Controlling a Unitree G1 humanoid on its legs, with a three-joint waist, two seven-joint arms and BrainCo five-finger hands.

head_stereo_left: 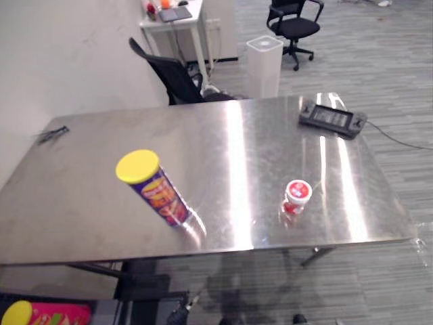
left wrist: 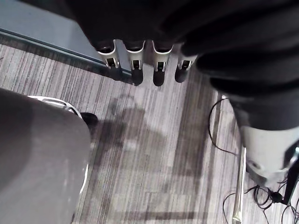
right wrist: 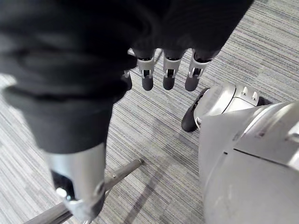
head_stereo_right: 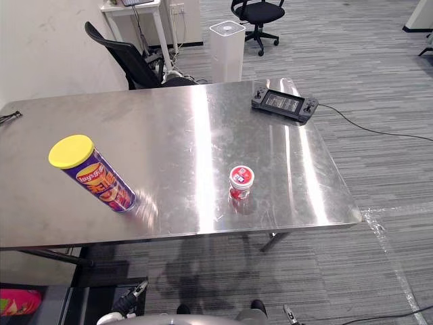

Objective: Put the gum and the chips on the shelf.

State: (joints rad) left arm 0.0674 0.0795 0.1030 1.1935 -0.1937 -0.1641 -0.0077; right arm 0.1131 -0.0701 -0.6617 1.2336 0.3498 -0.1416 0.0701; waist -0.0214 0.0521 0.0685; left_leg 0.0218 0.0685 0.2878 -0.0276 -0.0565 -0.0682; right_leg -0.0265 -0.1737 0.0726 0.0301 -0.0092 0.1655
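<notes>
A purple chips can (head_stereo_left: 154,189) with a yellow lid stands on the steel table (head_stereo_left: 237,135), near its front left. The gum (head_stereo_left: 296,196), a small red-and-white tub, stands near the front edge to the right of the can, well apart from it. My left hand (left wrist: 135,70) hangs low over the striped floor with its fingers straight and nothing in it. My right hand (right wrist: 168,74) hangs the same way over the floor, fingers straight and empty. Both hands are below the table and away from the can and the gum.
A dark game console (head_stereo_left: 333,118) lies at the table's back right corner. A black office chair (head_stereo_left: 172,78) and a white bin (head_stereo_left: 264,64) stand behind the table. A pink can (head_stereo_left: 47,315) with a yellow lid lies low at the bottom left.
</notes>
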